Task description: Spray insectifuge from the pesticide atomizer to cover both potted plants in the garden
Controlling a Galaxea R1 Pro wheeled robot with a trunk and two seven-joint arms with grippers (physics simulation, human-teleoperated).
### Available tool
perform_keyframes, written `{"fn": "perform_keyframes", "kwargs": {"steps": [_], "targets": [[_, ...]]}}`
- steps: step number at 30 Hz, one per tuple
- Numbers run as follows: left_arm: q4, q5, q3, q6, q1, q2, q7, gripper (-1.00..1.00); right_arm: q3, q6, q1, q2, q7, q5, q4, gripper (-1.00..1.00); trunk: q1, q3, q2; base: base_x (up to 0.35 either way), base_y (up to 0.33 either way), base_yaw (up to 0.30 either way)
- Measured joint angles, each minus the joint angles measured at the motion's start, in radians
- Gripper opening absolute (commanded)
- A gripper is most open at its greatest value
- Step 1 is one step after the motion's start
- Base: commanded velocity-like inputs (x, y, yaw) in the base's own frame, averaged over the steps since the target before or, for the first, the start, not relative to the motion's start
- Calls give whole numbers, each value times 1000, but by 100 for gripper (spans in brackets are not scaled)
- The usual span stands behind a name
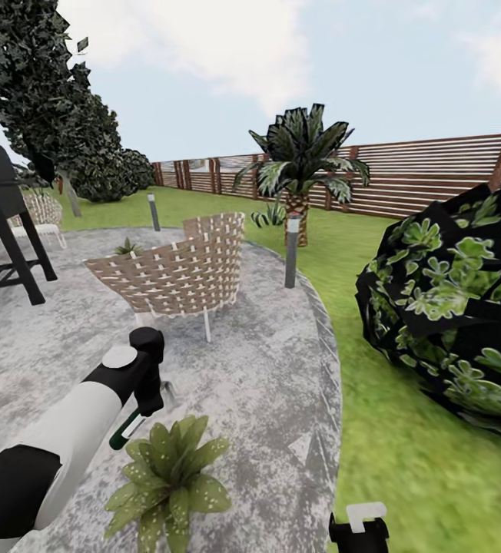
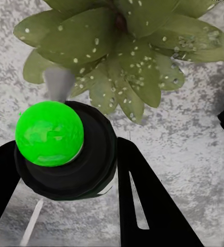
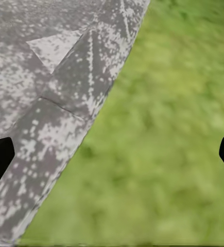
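My left gripper (image 1: pixel 147 393) is shut on the pesticide atomizer (image 1: pixel 124 430), whose dark green body pokes out below the fingers. It hangs just above one potted plant (image 1: pixel 169 479), a speckled rosette on the patio near the picture's lower edge. In the left wrist view the atomizer's black head (image 2: pixel 88 167) carries a bright green ball between the black fingers (image 2: pixel 153 206), and a pale grey smear runs from it toward the plant's leaves (image 2: pixel 127 56). The second potted plant (image 1: pixel 127 247) peeks out behind a woven chair. My right gripper (image 1: pixel 358 530) is open and empty, low over the patio's rim.
A woven chair (image 1: pixel 177 269) stands mid-patio, a black grill (image 1: pixel 1 223) at the left. A grey post lamp (image 1: pixel 291 252) marks the patio edge (image 3: pixel 99 103). A big dark bush (image 1: pixel 454 307) sits on the lawn (image 3: pixel 168 154) to the right, with a palm (image 1: pixel 303 165) and slat fence (image 1: pixel 435 173) behind.
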Motion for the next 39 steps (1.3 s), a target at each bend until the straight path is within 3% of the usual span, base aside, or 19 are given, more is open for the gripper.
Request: {"fn": "perform_keyframes", "kwargs": {"steps": [14, 22, 31, 39], "targets": [[0, -1, -1, 4, -2, -2, 0, -100, 0, -1, 0, 2, 0, 1, 0, 100, 0, -9, 0, -147, -257, 215], [0, -2, -1, 7, -3, -1, 0, -100, 0, -1, 0, 2, 0, 1, 0, 100, -1, -9, 0, 201, -215, 278], [1, -2, -1, 9, -2, -4, 0, -100, 0, -1, 0, 1, 0, 1, 0, 100, -1, -9, 0, 238, -200, 49], [2, -4, -1, 9, -1, -5, 0, -100, -1, -1, 0, 1, 0, 1, 0, 100, -1, -9, 0, 222, -212, 258]]}}
